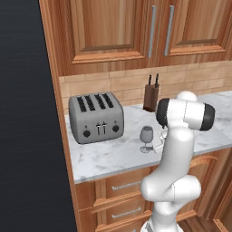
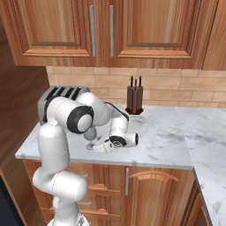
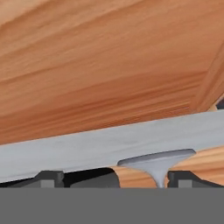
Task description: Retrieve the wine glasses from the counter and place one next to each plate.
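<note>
Wine glass (image 1: pixel 146 138): one counted, upright on the marble table (image 1: pixel 113 154), near its front edge.

Stem vertical, foot flat on the surface, bowl uppermost. It stands right of one grey four-slot toaster (image 1: pixel 96 117), well apart from it; one knife block (image 1: pixel 151 96) sits behind at the tile backsplash. The claw (image 2: pixel 93 146) lies low and level beside the glass. In the hand view one round foot and the stem's base (image 3: pixel 158 164) sit between the spread fingertips (image 3: pixel 49 178), neither pressing the glass.
</note>
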You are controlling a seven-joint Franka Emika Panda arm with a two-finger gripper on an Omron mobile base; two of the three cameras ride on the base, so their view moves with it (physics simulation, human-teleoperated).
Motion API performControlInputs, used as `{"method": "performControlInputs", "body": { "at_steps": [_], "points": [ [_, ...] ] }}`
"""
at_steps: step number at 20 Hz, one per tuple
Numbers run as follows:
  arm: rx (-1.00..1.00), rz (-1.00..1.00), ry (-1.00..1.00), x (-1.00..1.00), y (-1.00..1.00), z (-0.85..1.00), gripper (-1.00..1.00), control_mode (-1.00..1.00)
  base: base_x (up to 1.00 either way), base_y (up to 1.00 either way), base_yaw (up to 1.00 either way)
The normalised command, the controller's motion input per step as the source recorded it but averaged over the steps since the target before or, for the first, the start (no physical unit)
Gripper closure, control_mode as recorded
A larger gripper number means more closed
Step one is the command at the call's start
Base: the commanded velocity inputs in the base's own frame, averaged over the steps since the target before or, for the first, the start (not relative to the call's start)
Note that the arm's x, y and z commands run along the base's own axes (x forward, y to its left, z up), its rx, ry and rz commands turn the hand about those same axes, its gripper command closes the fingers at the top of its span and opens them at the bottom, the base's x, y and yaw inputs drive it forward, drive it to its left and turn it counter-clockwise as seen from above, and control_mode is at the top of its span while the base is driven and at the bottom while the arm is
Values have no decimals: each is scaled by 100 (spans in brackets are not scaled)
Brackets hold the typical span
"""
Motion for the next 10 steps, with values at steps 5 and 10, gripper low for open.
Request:
{"method": "performControlInputs", "body": {
  "at_steps": [5, 10],
  "points": [
    [0, -24, -5, -3, 0, 0, -100, -100, 0, 0, 0],
    [0, -7, -1, -6, 6, -1, -100, -100, 0, 0, 0]
  ]
}}
